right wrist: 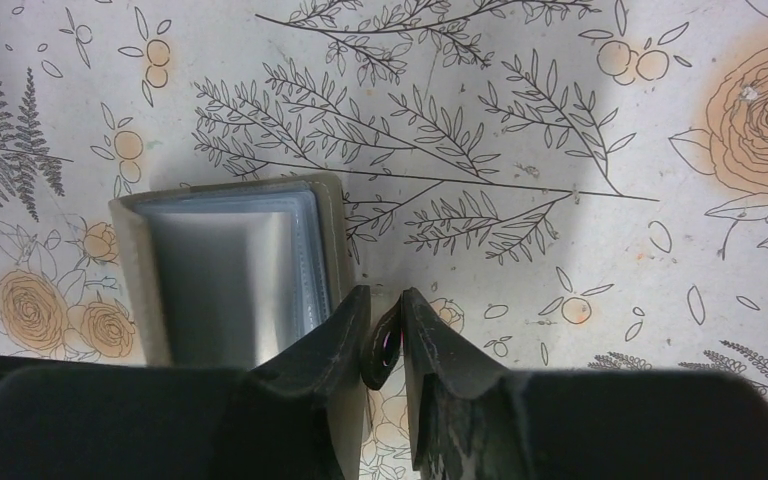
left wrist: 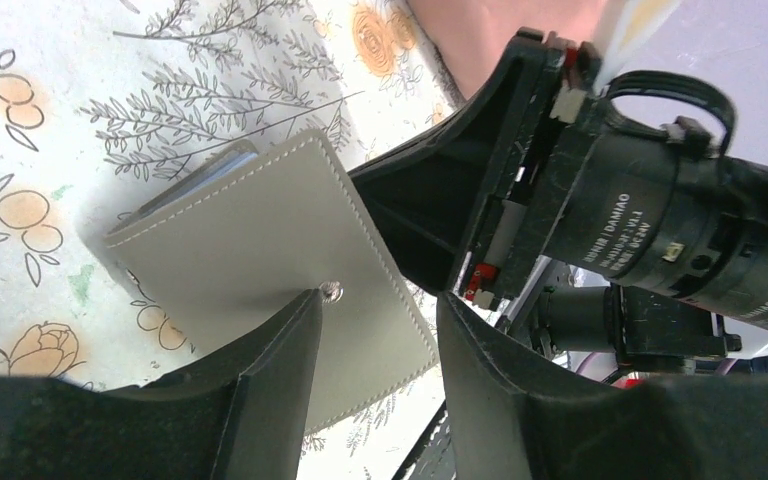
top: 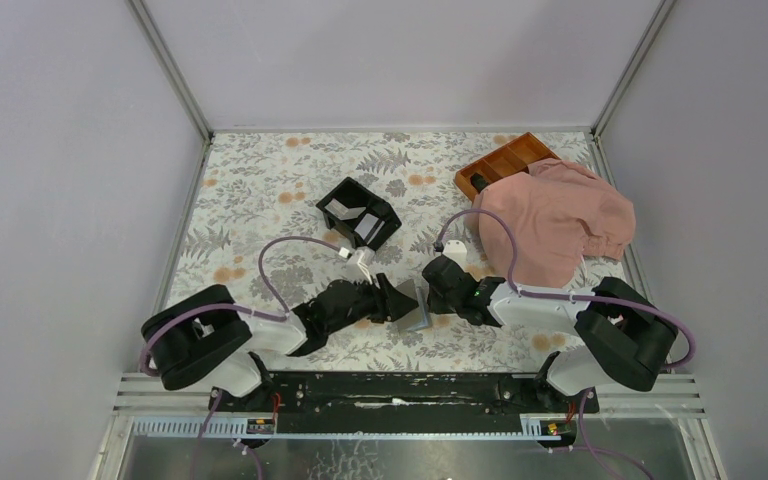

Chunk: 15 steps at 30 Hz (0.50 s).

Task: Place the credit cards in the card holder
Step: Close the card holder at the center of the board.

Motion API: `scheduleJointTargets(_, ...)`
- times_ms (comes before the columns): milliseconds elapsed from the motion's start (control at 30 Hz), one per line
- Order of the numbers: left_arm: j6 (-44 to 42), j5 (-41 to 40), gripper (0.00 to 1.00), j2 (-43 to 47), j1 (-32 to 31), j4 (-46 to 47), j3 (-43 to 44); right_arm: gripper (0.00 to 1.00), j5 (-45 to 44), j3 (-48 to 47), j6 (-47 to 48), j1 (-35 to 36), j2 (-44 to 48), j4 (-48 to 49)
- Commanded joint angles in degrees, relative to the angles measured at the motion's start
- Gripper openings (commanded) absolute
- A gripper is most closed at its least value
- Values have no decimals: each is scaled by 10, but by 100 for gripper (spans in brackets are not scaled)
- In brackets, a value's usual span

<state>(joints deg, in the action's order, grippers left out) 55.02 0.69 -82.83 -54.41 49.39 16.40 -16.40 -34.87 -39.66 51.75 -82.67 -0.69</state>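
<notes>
My right gripper [right wrist: 385, 300] is pinched nearly together on a thin edge of the card holder [right wrist: 225, 265]; I judge this keeps it spread open, clear sleeves facing up, ready for loading; my left gripper [left wrist: 380, 300] has its jaws apart astride the holder's grey cover flap, perhaps steadying it, though I cannot tell whether it grips; the holder sits between my two arms, near the front; the credit cards [top: 367, 228] lie beyond in a black box [top: 340, 190]; the table [top: 260, 180] is floral-printed; plain pale walls [top: 60, 150] enclose it.
</notes>
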Motion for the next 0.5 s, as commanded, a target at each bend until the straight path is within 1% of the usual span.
scheduleJointTargets(0,13,2,53,-31,-9,60,15,26,2,-3,3,5,4,-5)
scheduleJointTargets(167,51,-16,52,-61,-17,115,-8,28,1,1,3,5,7,-3)
scheduleJointTargets(333,101,-49,47,-91,-30,200,-46,29,1,1,3,4,6,-3)
scheduleJointTargets(400,108,-56,43,-100,-34,219,-55,30,1,2,3,4,6,-2)
scheduleJointTargets(467,110,-61,37,-103,-39,227,-60,30,0,3,3,4,7,-2)
